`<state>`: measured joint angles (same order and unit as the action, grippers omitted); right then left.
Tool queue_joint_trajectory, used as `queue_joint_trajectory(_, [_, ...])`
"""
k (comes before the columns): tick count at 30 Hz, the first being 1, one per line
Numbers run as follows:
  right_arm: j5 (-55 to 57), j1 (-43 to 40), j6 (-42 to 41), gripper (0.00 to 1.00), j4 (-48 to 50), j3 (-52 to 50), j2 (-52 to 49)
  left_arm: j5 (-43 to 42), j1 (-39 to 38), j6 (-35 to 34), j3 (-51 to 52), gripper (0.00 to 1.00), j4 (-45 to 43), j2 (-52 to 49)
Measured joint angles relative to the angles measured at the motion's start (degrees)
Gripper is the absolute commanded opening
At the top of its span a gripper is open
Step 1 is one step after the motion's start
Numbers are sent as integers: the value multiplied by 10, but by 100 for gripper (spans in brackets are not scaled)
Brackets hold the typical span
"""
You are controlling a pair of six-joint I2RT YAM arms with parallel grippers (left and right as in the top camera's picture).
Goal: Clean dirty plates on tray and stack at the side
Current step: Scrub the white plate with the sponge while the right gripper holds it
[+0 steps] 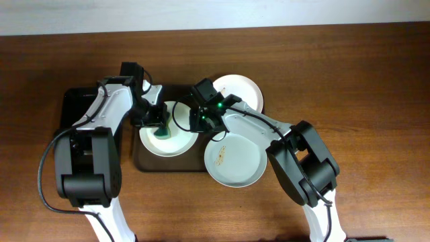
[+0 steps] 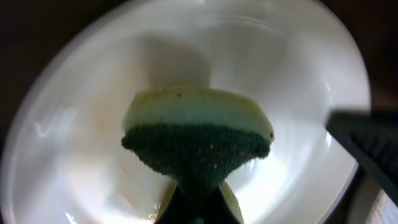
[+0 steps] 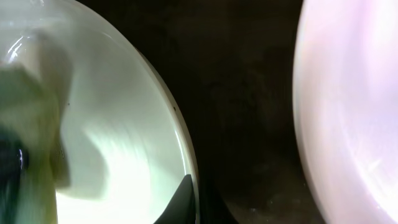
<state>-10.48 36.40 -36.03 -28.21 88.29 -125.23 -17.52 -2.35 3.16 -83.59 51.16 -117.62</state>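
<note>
Three pale plates lie on or by the dark brown tray [image 1: 156, 165]. My left gripper [image 1: 160, 125] is shut on a green and yellow sponge [image 2: 196, 134] and presses it onto the left plate [image 1: 176, 146], which also shows in the left wrist view [image 2: 68, 124]. My right gripper [image 1: 201, 121] is shut on that plate's right rim [image 3: 189, 171], one finger inside and one outside. A second plate [image 1: 240, 89] lies at the tray's far right corner. A third plate [image 1: 236, 160] with small brown crumb stains lies at the front right, overhanging the tray's edge.
A smaller black tray [image 1: 74, 104] sits left of the brown tray, under my left arm. Brown wooden table [image 1: 363, 87] surrounds everything. In the right wrist view another plate [image 3: 348, 112] lies to the right across a dark strip of tray [image 3: 249, 124].
</note>
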Motion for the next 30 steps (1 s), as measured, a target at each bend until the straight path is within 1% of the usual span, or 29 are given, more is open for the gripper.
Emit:
queue_joint_trajectory(5, [0,0,-1,4,1,0,0,28,0,-13,3,1,-99,0])
queue_joint_trajectory(8, [0,0,-2,4,2,0,0,73,-2,-31,3,1,-120,0])
queue_joint_trajectory(12, [-3,0,0,4,2,0,0,118,-3,-39,2,1,-80,0])
queue_joint_trajectory(17, [-13,0,3,4,2,0,-1,147,-4,-43,-2,0,18,0])
queue_joint_trajectory(20, [-15,0,4,4,2,0,-1,131,-3,-43,-2,1,71,0])
queue_joint_trajectory(22, [-14,0,2,4,4,0,-1,104,-3,-43,0,1,82,0])
queue_joint_trajectory(24, [-14,0,2,4,5,0,-1,66,-3,-43,2,1,77,0])
queue_joint_trajectory(27, [-14,0,1,4,7,0,-1,10,-3,-40,2,1,47,0])
queue_joint_trajectory(30, [-14,-1,0,4,7,0,-1,-13,-3,-37,2,1,24,0])
